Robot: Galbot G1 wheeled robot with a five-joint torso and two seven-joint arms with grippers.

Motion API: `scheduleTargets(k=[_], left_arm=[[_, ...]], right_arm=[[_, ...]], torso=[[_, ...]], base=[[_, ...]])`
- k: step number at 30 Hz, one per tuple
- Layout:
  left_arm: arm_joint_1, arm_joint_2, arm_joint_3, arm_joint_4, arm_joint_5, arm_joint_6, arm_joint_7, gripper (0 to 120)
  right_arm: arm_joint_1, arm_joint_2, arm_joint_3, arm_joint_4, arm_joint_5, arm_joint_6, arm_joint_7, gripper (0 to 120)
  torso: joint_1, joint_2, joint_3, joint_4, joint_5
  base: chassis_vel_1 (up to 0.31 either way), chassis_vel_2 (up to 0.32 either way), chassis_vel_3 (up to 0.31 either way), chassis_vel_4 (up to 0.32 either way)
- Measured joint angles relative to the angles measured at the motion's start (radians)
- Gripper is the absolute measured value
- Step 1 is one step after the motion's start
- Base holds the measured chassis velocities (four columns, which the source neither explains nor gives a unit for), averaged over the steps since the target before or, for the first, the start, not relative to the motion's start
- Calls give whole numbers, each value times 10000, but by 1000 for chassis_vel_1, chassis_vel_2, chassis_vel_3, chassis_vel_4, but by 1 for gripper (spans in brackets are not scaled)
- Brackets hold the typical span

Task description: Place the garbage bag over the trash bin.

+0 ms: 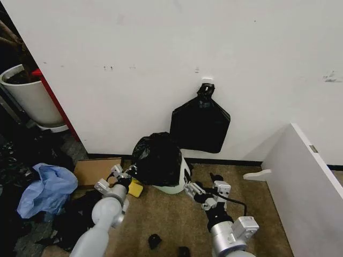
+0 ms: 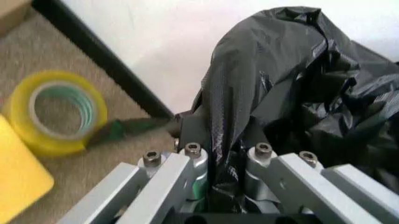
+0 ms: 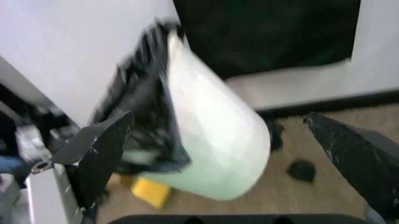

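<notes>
Left claw [image 2: 218, 161] clamped on a fold of the garbage bag [image 1: 156, 159] — glossy, crinkled black film draped over the trash bin [image 1: 177, 184], low centre of frame. Right claw [image 1: 201, 188] spread wide just beside the smooth cream bucket wall — not touching. Yellow tape roll [image 2: 55, 111] on carpet.
</notes>
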Motion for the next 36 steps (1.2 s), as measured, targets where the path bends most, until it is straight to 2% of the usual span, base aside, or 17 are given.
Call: scheduleTargets(k=[5, 13, 18, 20, 22, 23, 25, 26, 29, 36], left_arm=[[142, 114, -306, -48, -398, 579, 81, 5], [266, 166, -389, -155, -465, 778, 281, 5], [316, 148, -308, -244, -363, 768, 373, 5], [331, 144, -255, -263, -278, 741, 435, 5], [334, 144, -241, -266, -257, 735, 447, 5], [341, 142, -214, -279, -222, 724, 470, 5], [352, 133, -180, -304, -174, 704, 500, 5], [361, 123, -162, -335, -139, 689, 527, 5], [373, 116, -148, -367, -107, 680, 545, 5], [425, 105, -119, -440, 63, 624, 636, 5]], right_arm=[[508, 234, -168, -979, -99, -213, 36, 100], [855, 262, -219, -1580, 52, -49, -984, 100], [1152, 422, -209, -1993, 197, 160, -1134, 98], [1270, 477, -177, -2084, 426, 243, -1226, 90], [1296, 483, -166, -2094, 491, 257, -1253, 90], [1346, 486, -136, -2131, 596, 268, -1304, 81], [1421, 488, -104, -2224, 617, 273, -1329, 75], [1485, 488, -83, -2338, 542, 289, -1329, 68], [1536, 484, -68, -2446, 464, 341, -1329, 63], [1715, 420, 10, -2902, 287, 842, -1730, 32]], torso=[[0, 0, 0, 1, 1], [0, 0, 0, -1, 0], [0, 0, 0, 0, 0], [0, 0, 0, -1, 1], [0, 0, 0, 0, 1], [0, 0, 0, 0, 0], [0, 0, 0, -1, 1], [0, 0, 0, -1, 1], [0, 0, 0, 0, 1], [0, 0, 0, 0, 1]], base=[[0, 0, 0, 0], [0, 0, 0, 0], [0, 0, 0, 0], [0, 0, 0, 0], [0, 0, 0, 0], [0, 0, 0, 0], [0, 0, 0, 0], [0, 0, 0, 0], [0, 0, 0, 0], [0, 0, 0, 0]])
